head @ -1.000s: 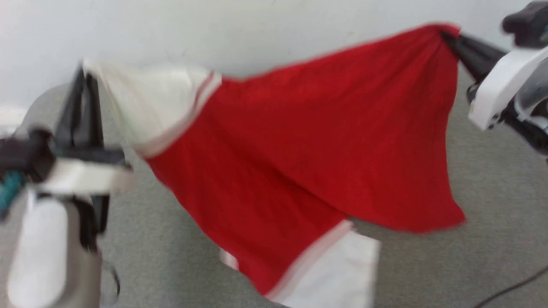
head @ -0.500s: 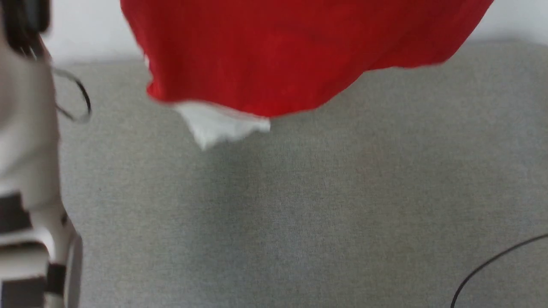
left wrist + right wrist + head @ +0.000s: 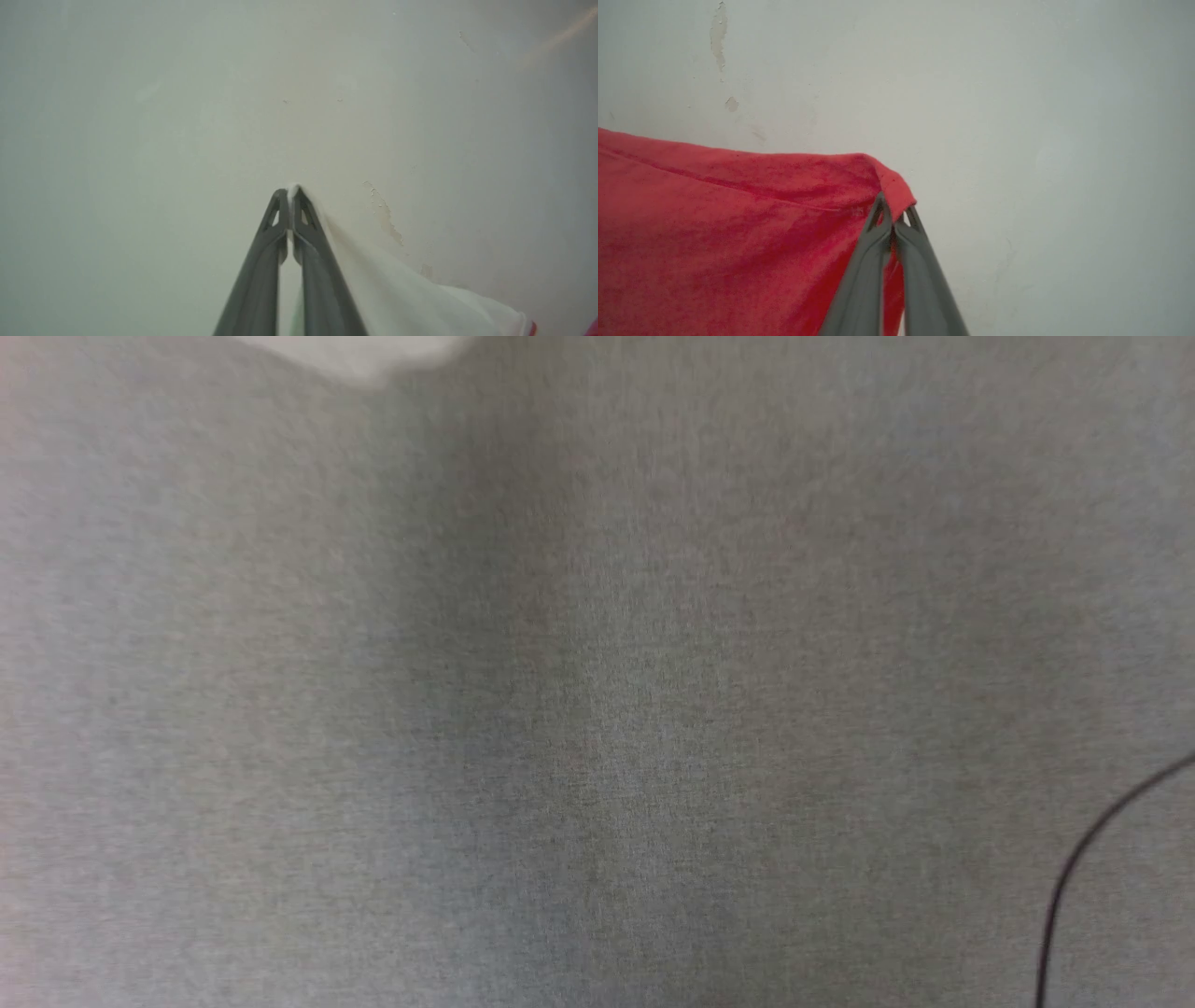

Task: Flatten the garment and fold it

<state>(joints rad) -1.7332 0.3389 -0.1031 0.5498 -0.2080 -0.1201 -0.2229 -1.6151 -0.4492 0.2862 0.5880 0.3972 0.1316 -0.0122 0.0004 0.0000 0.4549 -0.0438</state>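
The left gripper [image 3: 292, 193] is pinched on a white sleeve tip of the garment [image 3: 402, 294], which trails off to its right. The right gripper [image 3: 893, 217] is clamped on a red corner, with cloth spreading to its left. The garment hangs between both arms, its long axis running from gripper to gripper. Laying it flat on the grey surface [image 3: 597, 709] looks like the next step.

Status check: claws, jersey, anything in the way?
Left claw shut on white sleeve. Right claw shut on red corner. Both hold the garment aloft, not flat yet. Black cable on table, far right.
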